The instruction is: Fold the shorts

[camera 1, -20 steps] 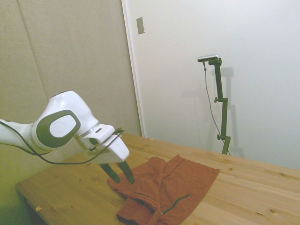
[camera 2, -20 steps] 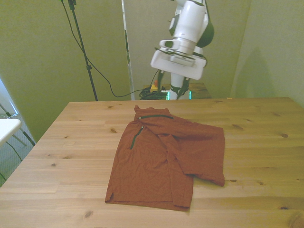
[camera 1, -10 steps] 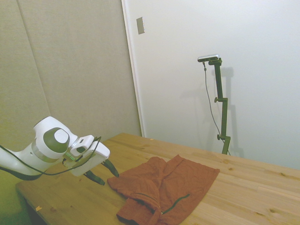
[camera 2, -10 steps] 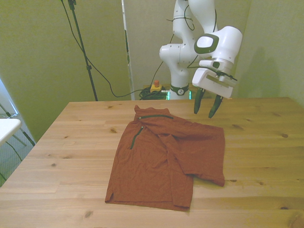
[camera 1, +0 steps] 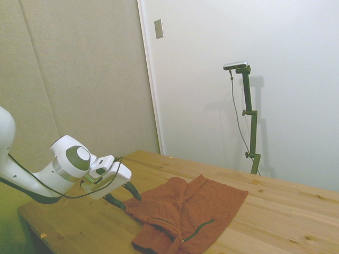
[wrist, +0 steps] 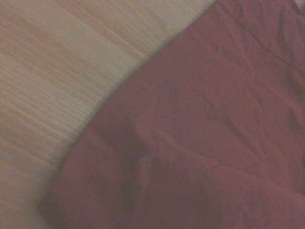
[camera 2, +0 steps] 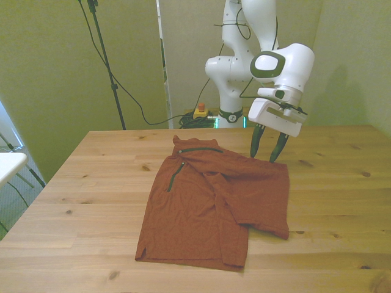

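The rust-orange, wrinkled fabric shorts (camera 2: 214,204) lie partly folded on the wooden table (camera 2: 342,201), one side overlapping. The white arm's two-finger gripper (camera 2: 267,154) hangs spread and empty at their far corner, so further folding seems left.

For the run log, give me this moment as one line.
gripper: open, at shorts' far corner | shorts: flat, partly folded | grasp: not yet
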### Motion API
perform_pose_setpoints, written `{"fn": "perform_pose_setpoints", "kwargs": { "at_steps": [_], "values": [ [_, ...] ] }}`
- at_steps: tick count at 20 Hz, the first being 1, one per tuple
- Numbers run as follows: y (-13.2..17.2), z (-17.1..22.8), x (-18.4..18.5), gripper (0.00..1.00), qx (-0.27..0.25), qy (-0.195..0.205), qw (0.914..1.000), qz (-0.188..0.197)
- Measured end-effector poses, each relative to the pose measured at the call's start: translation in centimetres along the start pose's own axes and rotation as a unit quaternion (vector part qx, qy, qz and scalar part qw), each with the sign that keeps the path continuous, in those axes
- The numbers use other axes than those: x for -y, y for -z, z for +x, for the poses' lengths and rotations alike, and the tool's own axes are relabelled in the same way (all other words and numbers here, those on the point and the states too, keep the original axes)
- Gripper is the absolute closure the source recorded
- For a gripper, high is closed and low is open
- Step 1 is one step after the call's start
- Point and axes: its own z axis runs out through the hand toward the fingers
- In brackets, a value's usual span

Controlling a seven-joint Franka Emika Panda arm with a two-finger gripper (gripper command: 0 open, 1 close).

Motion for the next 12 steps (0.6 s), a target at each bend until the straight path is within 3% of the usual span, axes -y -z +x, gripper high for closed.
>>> {"fn": "perform_pose_setpoints", "kwargs": {
  "at_steps": [5, 12],
  "values": [
    [-0.3, 0.0, 0.6, 0.0, -0.003, -0.004, 0.9999, 0.011],
    [2.4, -1.8, 2.6, 0.0, -0.011, 0.01, 0.9993, 0.033]
  ]
}}
